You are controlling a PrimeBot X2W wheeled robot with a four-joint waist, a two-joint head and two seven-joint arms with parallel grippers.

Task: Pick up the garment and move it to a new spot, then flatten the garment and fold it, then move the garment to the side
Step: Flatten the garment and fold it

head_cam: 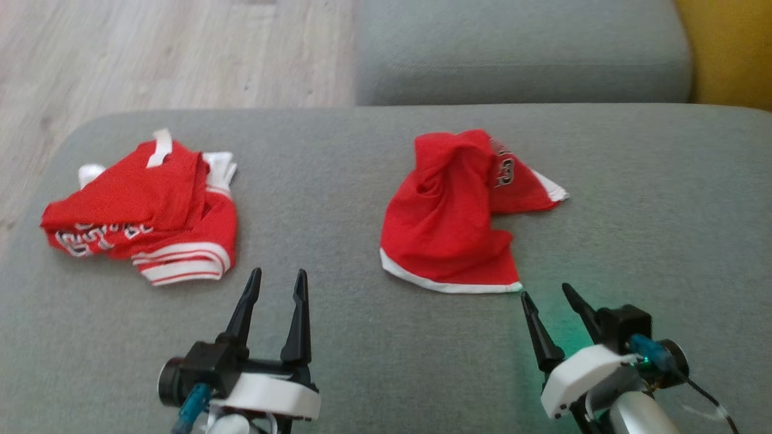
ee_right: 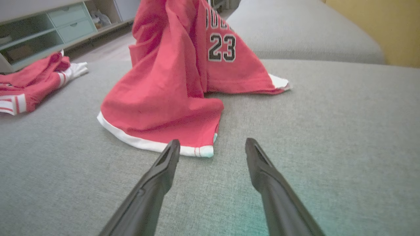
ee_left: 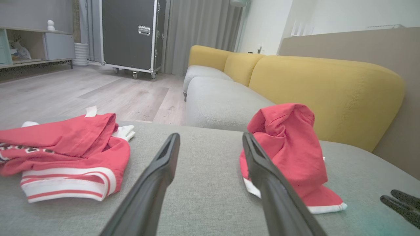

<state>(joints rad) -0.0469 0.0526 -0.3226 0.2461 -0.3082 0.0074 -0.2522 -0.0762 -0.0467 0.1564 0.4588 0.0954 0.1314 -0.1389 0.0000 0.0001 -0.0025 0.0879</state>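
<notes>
Right claw (head_cam: 545, 290) agape near garment (head_cam: 446, 223) hem, open cushion (head_cam: 663, 211) rightward

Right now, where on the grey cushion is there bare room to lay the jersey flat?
Widest bare patch: the grey cushion right of the crumpled red jersey. A narrower strip lies between that jersey and the red-and-white garment, ahead of the left gripper. The cushion's left end is crowded.

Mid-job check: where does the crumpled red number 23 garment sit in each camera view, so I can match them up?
Head view: number 23 garment lies right of centre.
Left wrist view: number 23 garment right of centre, bunched up tall.
Right wrist view: number 23 garment upper centre, white hem nearest the camera.
Shared landmark: the striped red garment, to its left in all three views.
</notes>
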